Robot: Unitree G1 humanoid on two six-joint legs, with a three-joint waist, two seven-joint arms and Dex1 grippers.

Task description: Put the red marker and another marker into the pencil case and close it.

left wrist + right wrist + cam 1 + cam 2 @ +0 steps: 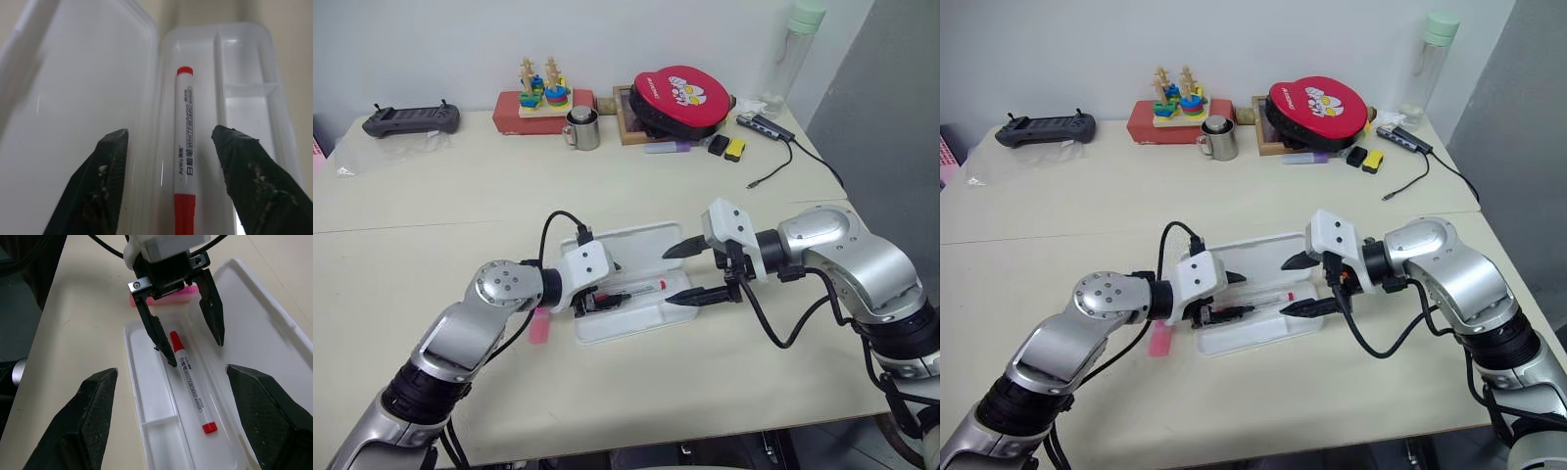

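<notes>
Right wrist view: red marker (190, 376) lies in pencil case (146, 431) tray, between left claw (195, 351) fingers, spread wide, holding nothing; pink highlighter (539, 326) just behind claw's base.

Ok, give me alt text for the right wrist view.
The red marker lies in the tray of the open pencil case, with the left gripper just above it, fingers spread. A pink highlighter rests on the table beyond.
</notes>
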